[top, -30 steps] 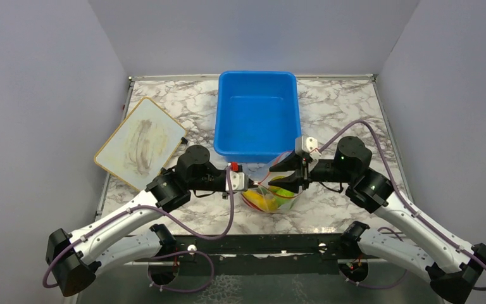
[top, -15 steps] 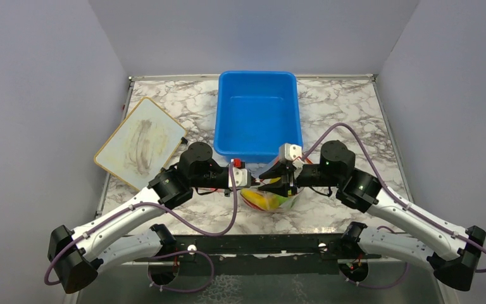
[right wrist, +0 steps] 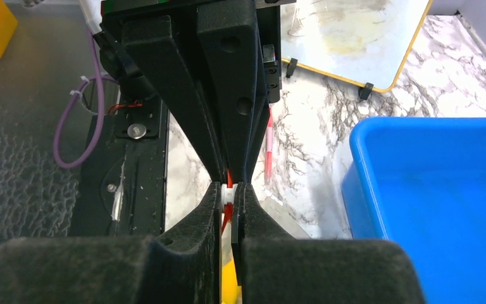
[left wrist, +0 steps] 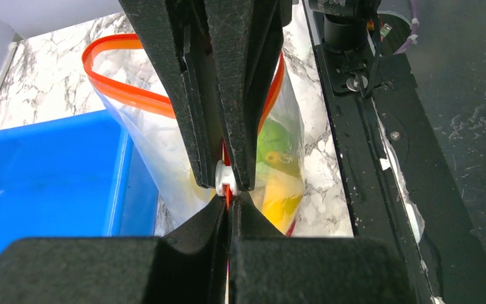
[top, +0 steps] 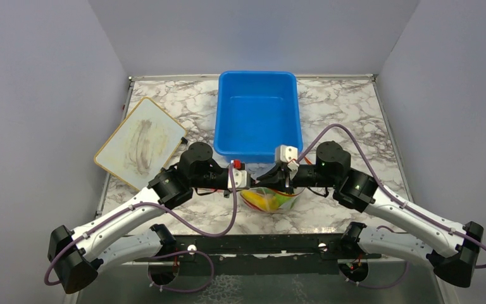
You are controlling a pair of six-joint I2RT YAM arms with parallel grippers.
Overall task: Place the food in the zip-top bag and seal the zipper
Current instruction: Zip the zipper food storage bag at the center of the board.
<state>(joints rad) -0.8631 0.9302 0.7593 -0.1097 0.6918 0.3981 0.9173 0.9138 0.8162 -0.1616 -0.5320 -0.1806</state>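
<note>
Jaws of left end effector (left wrist: 230, 206) and right end effector (right wrist: 228, 193) clamp tight on the zipper (left wrist: 120, 95).

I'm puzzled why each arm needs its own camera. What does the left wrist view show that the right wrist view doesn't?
Only left wrist: the zip-top bag gaping open, green food inside. Only right wrist: a yellow-edged board and a loose red stick. Both: the left gripper and right gripper shut nose to nose on the zipper, beside the blue tub.
</note>
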